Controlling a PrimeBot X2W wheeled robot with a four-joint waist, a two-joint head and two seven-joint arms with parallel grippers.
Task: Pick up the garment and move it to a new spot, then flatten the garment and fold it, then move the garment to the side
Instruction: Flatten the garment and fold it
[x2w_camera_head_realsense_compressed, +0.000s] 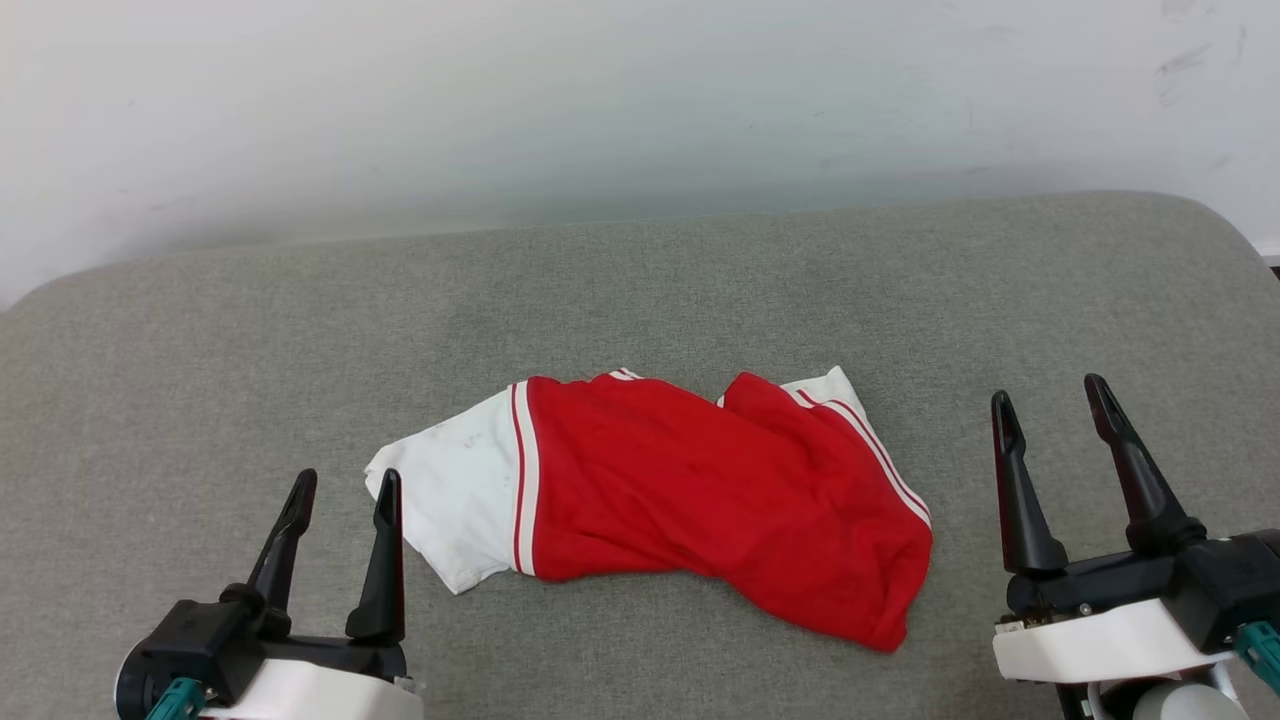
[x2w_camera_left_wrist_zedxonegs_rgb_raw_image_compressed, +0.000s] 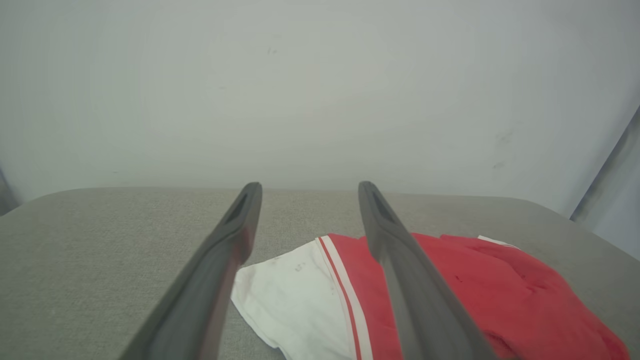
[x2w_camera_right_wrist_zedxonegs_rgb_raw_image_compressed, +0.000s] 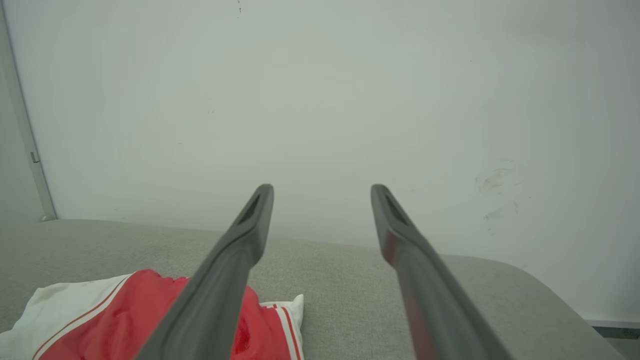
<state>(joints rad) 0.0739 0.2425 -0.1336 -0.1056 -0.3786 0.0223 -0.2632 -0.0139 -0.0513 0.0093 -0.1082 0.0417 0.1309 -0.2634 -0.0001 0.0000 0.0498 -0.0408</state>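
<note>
The crumpled red short-sleeved jersey (x2w_camera_head_realsense_compressed: 700, 490) with white sleeves lies on the grey fabric-covered surface (x2w_camera_head_realsense_compressed: 640, 290) between both wide-open, empty grippers, one white sleeve just beside the left gripper (x2w_camera_head_realsense_compressed: 347, 478), the right gripper (x2w_camera_head_realsense_compressed: 1048, 390) standing apart from it.

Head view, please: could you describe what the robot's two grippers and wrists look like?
The left gripper and right gripper match: two long, tapering black jaws on a black block base, mounted on a glossy white wrist shell. A teal fitting shows beside each base. The wrist views show a narrow slot near each jaw's tip.
</note>
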